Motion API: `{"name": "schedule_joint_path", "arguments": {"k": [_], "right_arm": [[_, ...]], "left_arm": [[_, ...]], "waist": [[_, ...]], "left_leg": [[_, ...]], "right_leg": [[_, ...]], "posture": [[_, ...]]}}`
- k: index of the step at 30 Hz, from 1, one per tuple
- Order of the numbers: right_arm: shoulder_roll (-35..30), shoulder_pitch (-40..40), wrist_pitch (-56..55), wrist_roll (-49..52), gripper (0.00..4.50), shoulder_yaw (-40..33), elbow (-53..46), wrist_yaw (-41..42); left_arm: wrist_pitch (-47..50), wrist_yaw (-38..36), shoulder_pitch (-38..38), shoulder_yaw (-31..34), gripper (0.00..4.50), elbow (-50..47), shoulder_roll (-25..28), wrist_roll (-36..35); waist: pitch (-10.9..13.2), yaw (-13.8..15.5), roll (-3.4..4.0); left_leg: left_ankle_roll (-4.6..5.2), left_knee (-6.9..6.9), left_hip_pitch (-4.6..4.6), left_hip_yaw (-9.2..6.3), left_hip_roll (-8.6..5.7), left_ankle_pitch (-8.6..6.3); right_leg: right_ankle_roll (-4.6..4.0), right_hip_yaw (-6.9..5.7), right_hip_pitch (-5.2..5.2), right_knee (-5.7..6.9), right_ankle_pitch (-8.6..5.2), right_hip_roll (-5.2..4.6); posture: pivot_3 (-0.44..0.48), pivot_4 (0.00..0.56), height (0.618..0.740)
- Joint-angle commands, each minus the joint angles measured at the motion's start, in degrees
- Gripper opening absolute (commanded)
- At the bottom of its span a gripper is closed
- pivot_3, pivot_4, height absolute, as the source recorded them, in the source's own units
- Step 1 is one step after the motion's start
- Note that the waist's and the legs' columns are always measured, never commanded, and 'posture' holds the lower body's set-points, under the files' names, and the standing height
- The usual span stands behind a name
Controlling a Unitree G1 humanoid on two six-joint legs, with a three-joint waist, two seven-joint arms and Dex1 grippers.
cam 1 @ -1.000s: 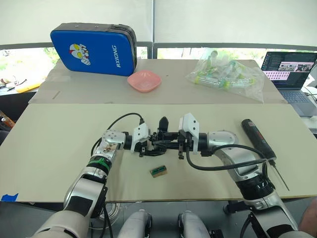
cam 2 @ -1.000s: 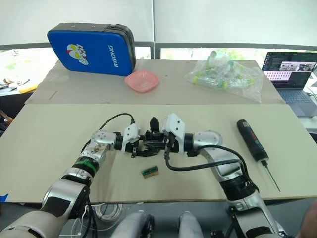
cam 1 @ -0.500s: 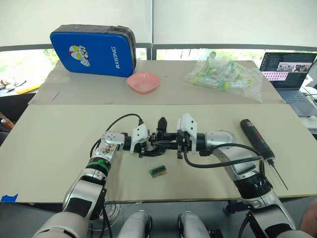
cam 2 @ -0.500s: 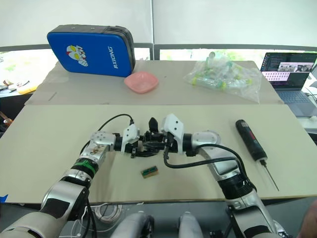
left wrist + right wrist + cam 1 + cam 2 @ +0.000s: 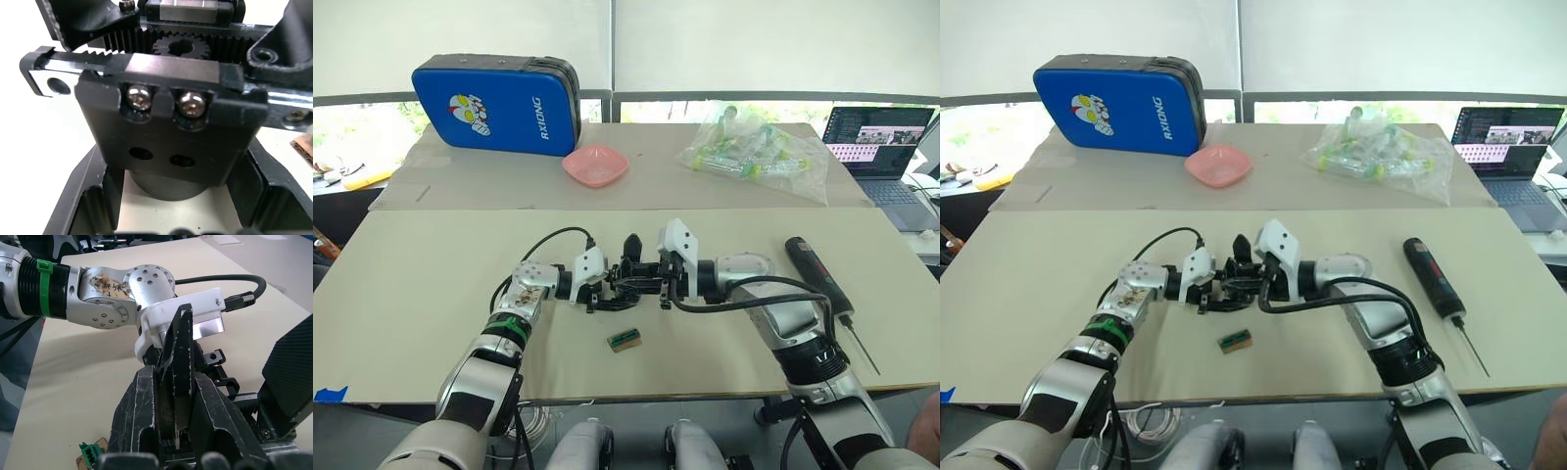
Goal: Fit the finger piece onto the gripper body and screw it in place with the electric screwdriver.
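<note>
At the table's middle my two grippers meet tip to tip. The left gripper (image 5: 604, 291) is shut on the gripper body (image 5: 632, 276), a black open frame with a toothed rack, a gear and two screws (image 5: 164, 100); its pointed finger (image 5: 632, 243) sticks up. The right gripper (image 5: 653, 284) is shut on the finger piece (image 5: 178, 350), a flat black wedge standing upright between its fingers (image 5: 139, 404), right against the body. The electric screwdriver (image 5: 816, 274) lies alone on the table to the right, its thin bit (image 5: 864, 348) pointing at the front edge.
A small tan-and-green block (image 5: 626, 339) lies just in front of the grippers. On the far table stand a blue case (image 5: 499, 103), a pink bowl (image 5: 595, 164) and a bag of tubes (image 5: 759, 152). A laptop (image 5: 881, 137) sits at the far right.
My right gripper has turned a little with the finger piece, against the gripper body. The left gripper has held still.
</note>
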Motion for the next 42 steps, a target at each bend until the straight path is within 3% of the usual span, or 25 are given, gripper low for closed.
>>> {"name": "schedule_joint_path", "arguments": {"k": [1,12,17,42], "right_arm": [[-0.43,1.28,1.38,-0.81,0.43,1.84,3.20,0.84],[-0.32,-2.75,-4.22,-4.41,0.42,3.08,13.37,1.04],[-0.41,-4.18,-0.96,-4.36,0.42,5.32,13.52,1.65],[-1.58,-1.69,-4.15,-3.61,0.42,3.95,13.48,3.82]], "left_arm": [[1.07,-0.40,1.69,-1.15,2.32,0.05,0.79,1.56],[1.69,-0.98,2.53,-1.06,2.32,-0.94,0.60,0.93],[1.88,-1.05,3.23,-1.12,2.32,-1.61,0.88,0.92],[2.93,-0.64,5.27,-1.31,2.32,-4.02,1.61,0.59]], "waist": [[-0.04,-0.01,0.01],[-0.46,-0.54,-0.02],[-0.48,-1.17,0.01],[-0.57,-1.18,0.00]], "left_leg": [[0.00,-0.01,0.00,0.00,0.00,0.00],[-0.32,-0.08,0.26,0.00,0.01,-0.19],[-0.44,-0.35,0.82,-0.05,0.08,-0.27],[-0.48,-0.66,0.84,-0.04,0.08,-0.29]], "right_leg": [[0.00,0.00,0.00,-0.01,0.00,0.00],[-0.07,-0.01,0.23,-0.07,-0.04,0.00],[-0.14,-0.13,0.75,-0.41,-0.10,-0.01],[-0.14,-0.13,0.74,-0.67,-0.10,-0.07]], "posture": [[0.000,0.150,0.740],[0.000,0.150,0.740],[0.000,0.150,0.740],[0.000,0.150,0.740]]}}
